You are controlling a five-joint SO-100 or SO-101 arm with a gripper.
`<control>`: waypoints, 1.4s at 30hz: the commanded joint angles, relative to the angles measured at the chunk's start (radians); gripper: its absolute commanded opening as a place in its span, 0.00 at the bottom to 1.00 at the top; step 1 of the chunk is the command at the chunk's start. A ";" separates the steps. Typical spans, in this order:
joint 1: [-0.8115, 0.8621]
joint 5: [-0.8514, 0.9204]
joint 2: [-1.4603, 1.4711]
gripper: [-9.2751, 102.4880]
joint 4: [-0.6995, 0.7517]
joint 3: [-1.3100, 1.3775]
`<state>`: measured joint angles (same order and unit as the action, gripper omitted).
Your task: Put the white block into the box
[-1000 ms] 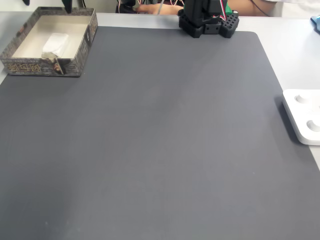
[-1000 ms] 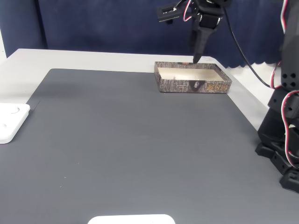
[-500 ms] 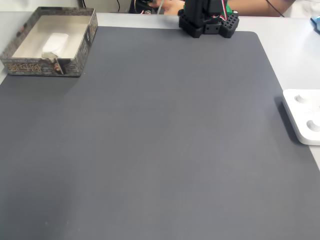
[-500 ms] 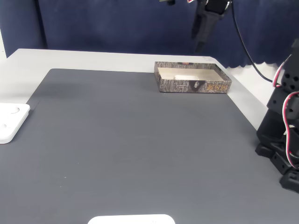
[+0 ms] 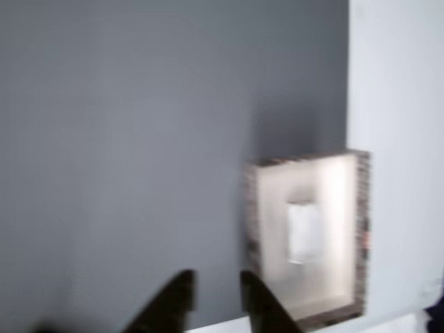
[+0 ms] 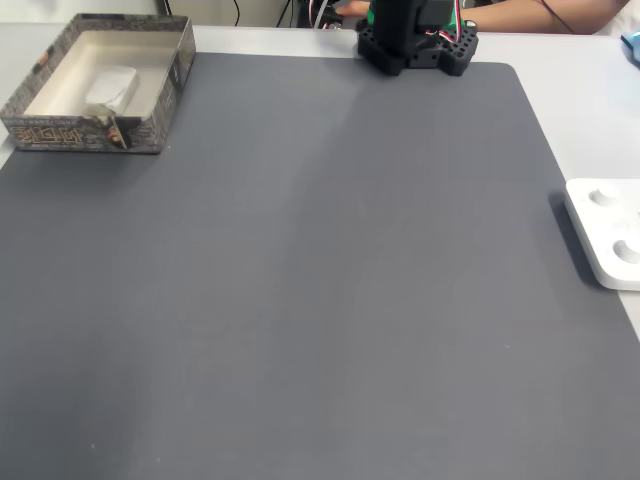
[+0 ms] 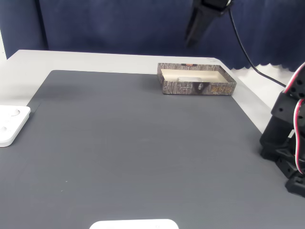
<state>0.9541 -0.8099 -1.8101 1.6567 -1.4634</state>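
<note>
The tabletop (image 6: 585,110) is pale and carries a dark grey mat (image 6: 300,280) over most of its surface. The arm base (image 6: 415,40) stands at the mat's far edge in a fixed view; in the other fixed view the base (image 7: 288,143) is at the right.

The box (image 6: 60,132) sits at the mat's far left corner in a fixed view, and at the far right of the mat (image 7: 133,143) in the other, box (image 7: 209,88). A white slab (image 6: 608,235) lies off the mat's right edge.

The block (image 6: 112,87) lies flat on the box floor, clear of the walls. In the blurred other view the block (image 5: 304,232) lies inside the box (image 5: 253,222).

The jaws (image 5: 214,288) are slightly spread with nothing between them, raised above the mat beside the box. In a fixed view the jaws (image 7: 189,42) hang well above the box.
</note>
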 commanded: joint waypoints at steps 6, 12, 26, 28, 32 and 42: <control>-0.264 0.186 -0.170 0.07 0.023 -0.089; -0.476 0.379 -0.229 0.07 0.015 -0.164; -0.770 0.653 -0.541 0.07 -0.112 -0.623; -0.772 0.661 -0.607 0.07 -0.114 -0.689; -0.762 0.675 -0.726 0.07 -0.140 -0.821; -0.758 0.701 -0.977 0.07 -0.163 -1.037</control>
<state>0.1933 -0.1243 -2.6952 1.5140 -2.4651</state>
